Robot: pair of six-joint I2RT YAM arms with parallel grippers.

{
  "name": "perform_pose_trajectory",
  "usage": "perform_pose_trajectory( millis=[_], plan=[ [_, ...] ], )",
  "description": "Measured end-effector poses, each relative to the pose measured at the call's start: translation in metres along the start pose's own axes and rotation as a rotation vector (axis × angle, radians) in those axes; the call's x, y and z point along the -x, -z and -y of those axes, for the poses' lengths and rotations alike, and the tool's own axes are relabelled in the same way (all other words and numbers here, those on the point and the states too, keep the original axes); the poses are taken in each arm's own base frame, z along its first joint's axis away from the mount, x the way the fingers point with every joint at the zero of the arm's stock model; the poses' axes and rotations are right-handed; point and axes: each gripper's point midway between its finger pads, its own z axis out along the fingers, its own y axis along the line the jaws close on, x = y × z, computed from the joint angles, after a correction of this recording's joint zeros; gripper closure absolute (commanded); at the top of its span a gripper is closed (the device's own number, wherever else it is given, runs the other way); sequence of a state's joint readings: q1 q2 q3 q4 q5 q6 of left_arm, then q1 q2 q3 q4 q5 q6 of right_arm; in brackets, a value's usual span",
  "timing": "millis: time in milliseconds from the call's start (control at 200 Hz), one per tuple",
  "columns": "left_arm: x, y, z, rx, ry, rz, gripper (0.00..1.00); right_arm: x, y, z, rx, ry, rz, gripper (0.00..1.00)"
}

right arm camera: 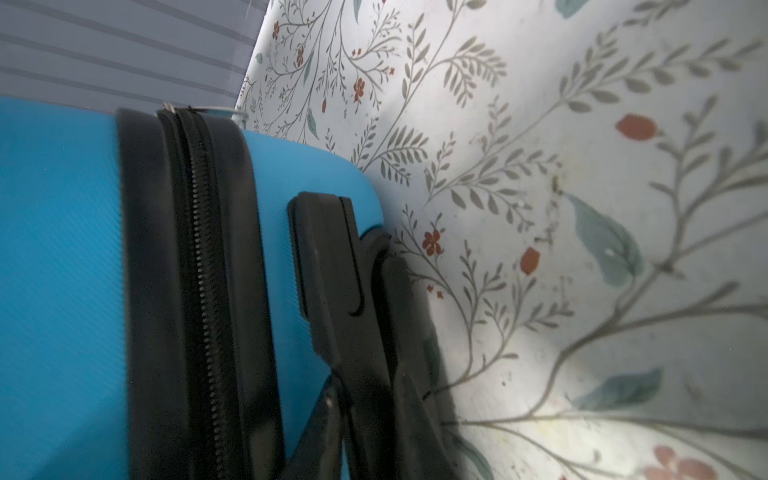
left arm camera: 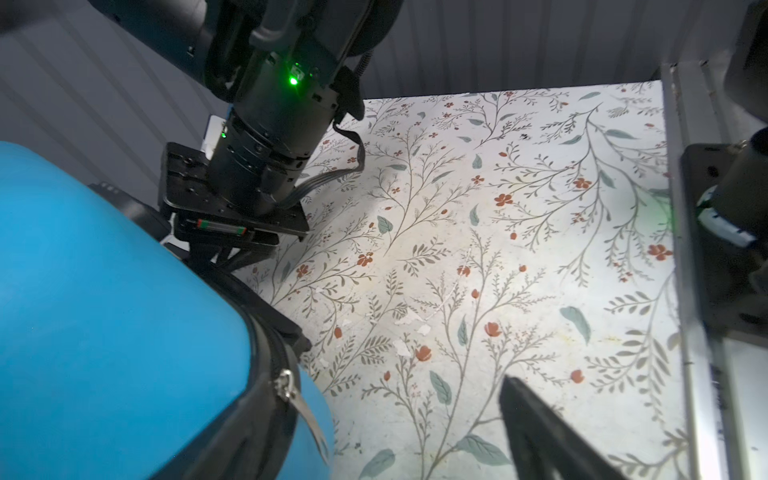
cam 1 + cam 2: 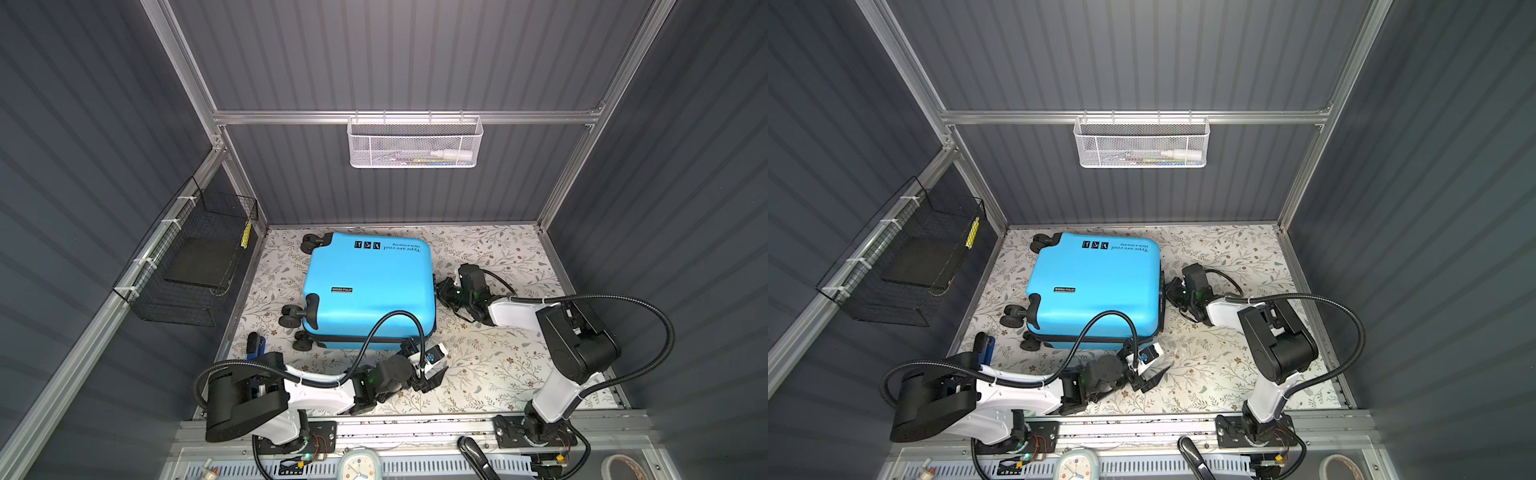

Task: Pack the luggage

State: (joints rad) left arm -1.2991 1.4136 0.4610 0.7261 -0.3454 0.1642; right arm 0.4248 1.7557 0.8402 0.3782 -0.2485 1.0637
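On the left wall hangs a black wire basket [image 3: 183,270]. Right of it, on the floral table [image 3: 498,365], the blue luggage [image 3: 368,286] lies flat and closed, left of the middle and toward the back, with its wheels [image 3: 289,320] pointing left and its printed shell up. A white mesh basket [image 3: 415,143] hangs on the back rail above it. The left gripper [image 3: 432,378] sits low over the table just off the luggage's near right corner, jaws spread wide with nothing between them. In the left wrist view one finger [image 2: 540,432] shows over bare table, and the zipper pull [image 2: 297,395] dangles free at the corner. The right gripper [image 3: 440,286] is at the luggage's right side. In the right wrist view its fingers [image 1: 328,257] are drawn nearly together against the lower shell, beside the closed zipper [image 1: 199,270]; whether they pinch anything cannot be told.
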Motion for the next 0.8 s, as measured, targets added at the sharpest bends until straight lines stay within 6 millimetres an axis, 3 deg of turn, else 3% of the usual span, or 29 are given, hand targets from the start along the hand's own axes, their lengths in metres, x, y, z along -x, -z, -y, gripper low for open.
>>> perform_pose_trajectory(
  millis=[220,490,635,800],
  plan=[
    [0.033,0.020,-0.026,0.076,0.084,0.075,0.00,0.018,-0.008,0.002,-0.020,-0.020,0.015,1.00],
    [0.038,0.042,-0.069,0.287,0.334,0.036,0.00,0.045,-0.002,0.015,-0.024,-0.059,0.053,1.00],
    [0.044,0.069,-0.097,0.414,0.532,0.066,0.00,0.058,0.005,0.026,-0.017,-0.080,0.082,1.00],
    [0.033,0.109,-0.128,0.582,0.795,0.114,0.00,0.064,0.015,0.035,-0.015,-0.094,0.105,1.00]
  ],
)
